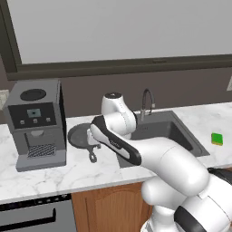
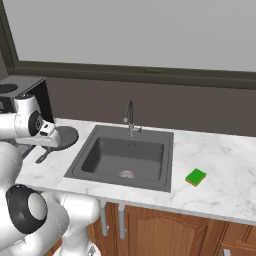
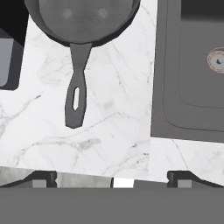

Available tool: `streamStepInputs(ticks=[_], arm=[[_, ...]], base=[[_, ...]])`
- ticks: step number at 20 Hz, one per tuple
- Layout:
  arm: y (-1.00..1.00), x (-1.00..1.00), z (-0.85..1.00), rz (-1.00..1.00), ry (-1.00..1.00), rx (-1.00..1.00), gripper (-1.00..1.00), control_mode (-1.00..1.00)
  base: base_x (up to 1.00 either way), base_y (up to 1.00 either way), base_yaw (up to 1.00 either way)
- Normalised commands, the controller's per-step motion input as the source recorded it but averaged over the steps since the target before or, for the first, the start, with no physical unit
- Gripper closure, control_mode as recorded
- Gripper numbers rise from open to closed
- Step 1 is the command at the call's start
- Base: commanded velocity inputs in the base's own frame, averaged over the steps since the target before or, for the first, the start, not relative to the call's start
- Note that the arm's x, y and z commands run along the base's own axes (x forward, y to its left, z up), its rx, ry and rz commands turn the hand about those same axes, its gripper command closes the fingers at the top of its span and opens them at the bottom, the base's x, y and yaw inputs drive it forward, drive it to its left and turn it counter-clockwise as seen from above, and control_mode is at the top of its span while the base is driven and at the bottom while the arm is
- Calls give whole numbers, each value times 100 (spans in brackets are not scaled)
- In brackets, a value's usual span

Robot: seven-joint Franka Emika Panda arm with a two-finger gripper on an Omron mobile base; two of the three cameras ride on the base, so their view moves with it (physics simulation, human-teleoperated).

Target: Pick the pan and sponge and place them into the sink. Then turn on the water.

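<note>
The pan (image 3: 83,17) lies on the marble counter left of the sink (image 3: 192,87), its looped handle (image 3: 76,96) pointing toward the counter's front edge. It also shows as the pan (image 1: 78,134) beside the coffee machine and as the pan (image 2: 64,135). My gripper (image 3: 113,179) hangs open above the counter, over the bare strip between the pan's handle and the sink's rim, with nothing between its fingers. The green and yellow sponge (image 1: 217,138) lies on the counter right of the sink (image 2: 125,157), seen too as the sponge (image 2: 196,176). No water runs from the faucet (image 2: 130,117).
A grey coffee machine (image 1: 36,122) stands on the counter just left of the pan. The gooseneck faucet (image 1: 146,103) rises behind the basin. The backsplash wall closes the counter at the back; cabinet doors lie below the front edge.
</note>
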Motion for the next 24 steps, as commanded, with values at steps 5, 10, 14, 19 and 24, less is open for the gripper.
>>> streamStepInputs(ticks=[5, 10, 14, 19, 24], arm=[[10, 8, -14, 0, 0, 1, -100, -100], [11, 8, -13, 0, 0, 2, -100, -100], [5, 7, -11, 0, 0, 2, -100, -100], [0, 10, -7, 0, -2, 0, -100, -100], [10, 18, -8, 0, -2, 0, -100, -100]], base=[[0, 0, 0], [0, 0, 0], [0, 0, 0], [0, 0, 0], [0, 0, 0]])
